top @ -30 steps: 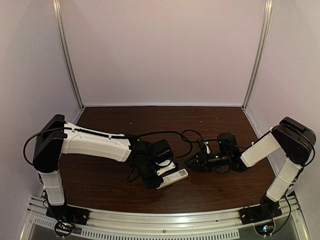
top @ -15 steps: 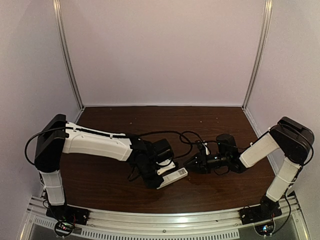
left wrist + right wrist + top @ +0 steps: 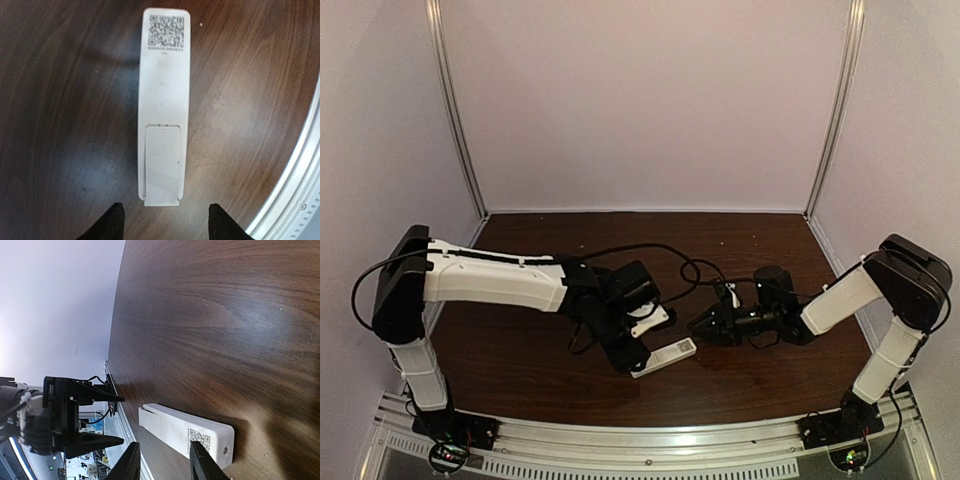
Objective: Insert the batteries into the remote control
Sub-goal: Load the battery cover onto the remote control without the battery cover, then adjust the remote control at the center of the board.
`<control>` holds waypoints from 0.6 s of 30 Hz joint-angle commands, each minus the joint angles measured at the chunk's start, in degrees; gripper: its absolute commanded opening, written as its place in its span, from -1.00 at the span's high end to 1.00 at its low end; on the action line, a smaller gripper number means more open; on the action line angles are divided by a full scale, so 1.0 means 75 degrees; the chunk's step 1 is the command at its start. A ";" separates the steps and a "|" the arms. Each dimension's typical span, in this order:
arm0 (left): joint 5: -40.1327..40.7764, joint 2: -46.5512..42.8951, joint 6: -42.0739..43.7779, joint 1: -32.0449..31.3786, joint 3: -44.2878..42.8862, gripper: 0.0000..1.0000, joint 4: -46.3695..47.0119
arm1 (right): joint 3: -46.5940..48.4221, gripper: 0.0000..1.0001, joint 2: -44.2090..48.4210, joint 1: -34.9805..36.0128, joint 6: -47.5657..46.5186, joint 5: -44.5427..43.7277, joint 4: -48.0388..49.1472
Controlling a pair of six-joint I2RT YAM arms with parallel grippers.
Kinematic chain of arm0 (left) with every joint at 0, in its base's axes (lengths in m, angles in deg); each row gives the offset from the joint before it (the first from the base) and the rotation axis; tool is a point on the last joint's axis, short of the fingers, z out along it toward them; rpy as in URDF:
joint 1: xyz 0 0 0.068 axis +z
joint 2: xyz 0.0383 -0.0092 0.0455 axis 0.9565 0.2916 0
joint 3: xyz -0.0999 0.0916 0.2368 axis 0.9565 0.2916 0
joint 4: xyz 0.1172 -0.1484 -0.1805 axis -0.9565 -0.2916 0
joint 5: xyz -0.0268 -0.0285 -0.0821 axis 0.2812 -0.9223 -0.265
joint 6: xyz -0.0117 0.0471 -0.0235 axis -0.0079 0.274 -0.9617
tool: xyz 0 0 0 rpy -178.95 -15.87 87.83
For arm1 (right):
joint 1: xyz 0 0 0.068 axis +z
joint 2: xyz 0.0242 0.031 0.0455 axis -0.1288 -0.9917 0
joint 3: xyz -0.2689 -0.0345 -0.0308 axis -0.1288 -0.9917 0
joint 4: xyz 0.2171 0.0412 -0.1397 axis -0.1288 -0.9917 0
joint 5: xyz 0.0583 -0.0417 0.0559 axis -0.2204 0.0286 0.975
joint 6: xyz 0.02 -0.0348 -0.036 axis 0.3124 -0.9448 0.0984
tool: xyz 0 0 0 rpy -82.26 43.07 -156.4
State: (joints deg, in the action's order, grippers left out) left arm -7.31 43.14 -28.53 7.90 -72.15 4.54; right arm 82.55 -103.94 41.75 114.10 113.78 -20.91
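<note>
Remote control [image 3: 163, 105] flat on worktop [image 3: 60, 125], back up, between both hands. Cover [image 3: 162, 165] lies over compartment, not fully seated. Batteries not visible, judged inside; task near done. Long axis near-left to far-right, QR end toward right hand [image 3: 165, 450], part-open, empty. Left hand [image 3: 166, 215] wide, empty, just off cover end.

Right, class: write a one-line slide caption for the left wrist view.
Open left gripper facing the remote control, which lies back-up on the table, QR code at the far end.
</note>
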 commanded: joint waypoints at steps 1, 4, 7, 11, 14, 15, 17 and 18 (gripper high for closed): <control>-0.0582 -0.1121 -0.0552 0.0585 0.0688 -0.19 0.0813 | 0.0155 0.30 0.0723 -0.0056 -0.0370 -0.0211 -0.0550; -0.1008 -0.1810 -0.1182 0.1060 0.1566 -0.15 0.1689 | 0.0295 0.30 0.1198 -0.0046 -0.0748 -0.0364 -0.1247; -0.1388 -0.2262 -0.1984 0.1236 0.2451 -0.04 0.2754 | 0.0575 0.29 0.1428 -0.0022 -0.1285 -0.0499 -0.2185; -0.1548 -0.2302 -0.3024 0.1236 0.3092 -0.03 0.3644 | 0.0733 0.23 0.1198 -0.0018 -0.1810 -0.0643 -0.2838; -0.1668 -0.2353 -0.3924 0.1185 0.3686 -0.04 0.4395 | 0.0855 0.22 0.0910 -0.0011 -0.2102 -0.0702 -0.3072; -0.1634 -0.2382 -0.4158 0.1135 0.3820 -0.06 0.4567 | 0.0893 0.21 0.0842 -0.0015 -0.2195 -0.0732 -0.3131; -0.1529 -0.2368 -0.4478 0.1036 0.3909 -0.14 0.4725 | 0.0977 0.19 0.0702 -0.0010 -0.2368 -0.0756 -0.3257; -0.1484 -0.2334 -0.4576 0.0984 0.3908 -0.18 0.4738 | 0.1010 0.18 0.0631 -0.0010 -0.2413 -0.0730 -0.3289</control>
State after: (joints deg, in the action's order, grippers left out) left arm -18.04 25.91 -54.39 16.60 -43.89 31.91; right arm 88.28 -97.16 41.64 100.44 109.89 -41.39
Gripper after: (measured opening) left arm 0.556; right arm 0.401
